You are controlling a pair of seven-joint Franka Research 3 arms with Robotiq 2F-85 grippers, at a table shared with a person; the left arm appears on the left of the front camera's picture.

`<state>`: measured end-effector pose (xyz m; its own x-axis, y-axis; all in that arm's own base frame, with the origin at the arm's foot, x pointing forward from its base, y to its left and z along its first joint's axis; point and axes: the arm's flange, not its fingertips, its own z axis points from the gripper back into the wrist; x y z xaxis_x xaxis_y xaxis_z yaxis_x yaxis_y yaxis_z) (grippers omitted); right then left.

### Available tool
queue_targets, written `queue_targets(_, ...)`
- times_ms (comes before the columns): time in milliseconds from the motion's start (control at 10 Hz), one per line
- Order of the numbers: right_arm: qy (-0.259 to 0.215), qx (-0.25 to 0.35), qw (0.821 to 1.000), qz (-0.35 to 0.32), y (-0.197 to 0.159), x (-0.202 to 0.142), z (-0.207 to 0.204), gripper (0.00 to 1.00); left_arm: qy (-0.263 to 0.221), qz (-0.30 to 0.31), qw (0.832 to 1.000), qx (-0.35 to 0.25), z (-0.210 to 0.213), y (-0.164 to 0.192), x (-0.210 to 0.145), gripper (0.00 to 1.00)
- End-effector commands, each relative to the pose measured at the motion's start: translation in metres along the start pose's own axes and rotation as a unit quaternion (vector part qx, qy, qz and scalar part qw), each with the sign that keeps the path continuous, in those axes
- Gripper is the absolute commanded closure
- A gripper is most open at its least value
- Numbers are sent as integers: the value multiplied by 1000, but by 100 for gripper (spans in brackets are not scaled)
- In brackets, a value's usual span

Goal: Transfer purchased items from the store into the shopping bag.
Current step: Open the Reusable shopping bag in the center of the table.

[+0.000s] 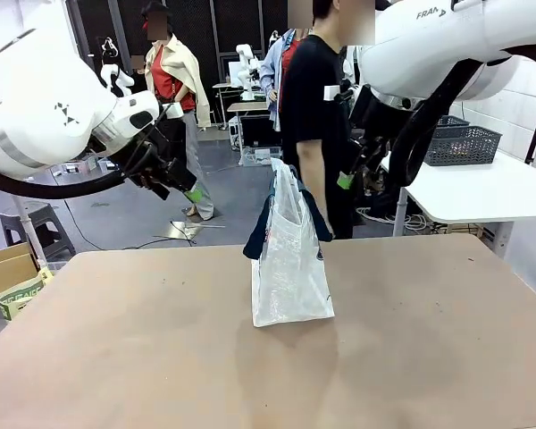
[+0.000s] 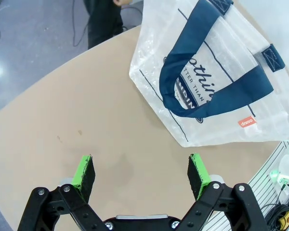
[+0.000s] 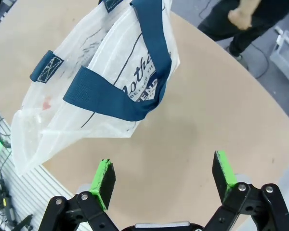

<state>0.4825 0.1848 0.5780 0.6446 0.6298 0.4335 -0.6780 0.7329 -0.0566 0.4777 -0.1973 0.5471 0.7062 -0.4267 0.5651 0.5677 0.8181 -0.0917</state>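
Grey floor (image 1: 134,219), white side table (image 1: 491,192) right bearing dark basket (image 1: 463,145), stool (image 1: 37,223) left.

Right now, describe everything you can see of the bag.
The bag is crinkled, translucent whitish plastic with navy strap handles, navy lettering and a small red tag. It stands upright near the middle of the table, handles drooping down its sides. Only the table touches it; the left gripper and right gripper, both open, hang clear.

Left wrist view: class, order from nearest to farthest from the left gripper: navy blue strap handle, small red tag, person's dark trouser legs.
From the left gripper:
1. Navy blue strap handle, ahead on the translucent plastic shopping bag.
2. Small red tag, to the right; nearly tied with the handle.
3. Person's dark trouser legs, beyond the table edge.
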Motion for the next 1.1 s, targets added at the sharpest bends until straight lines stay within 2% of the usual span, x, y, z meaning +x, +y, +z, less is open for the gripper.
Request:
queue_targets(0,0,1,1000,1,1,2,-1,0,-2,-1,1000,-1,1,-1,4,0)
queue_targets(100,12,18,999,-37,9,18,-1,0,2,32,999,6,2,-14,14,0)
queue_targets(200,38,11,997,-59,10,39,6,0,7,49,999,11,7,-26,26,0)
queue_targets(400,71,25,994,-82,7,78,8,0,13,82,997,7,11,-40,52,0)
queue_targets(500,85,21,992,-85,7,92,7,0,32,102,994,6,6,-45,61,0)
queue_targets(800,128,13,984,-122,8,133,-15,0,32,145,989,-9,-30,-57,92,0)
queue_targets(900,136,23,984,-114,11,139,-25,0,18,163,986,-14,-36,-59,104,0)
queue_targets(1000,107,26,988,-107,9,108,-11,0,32,128,991,-16,-20,-57,74,0)
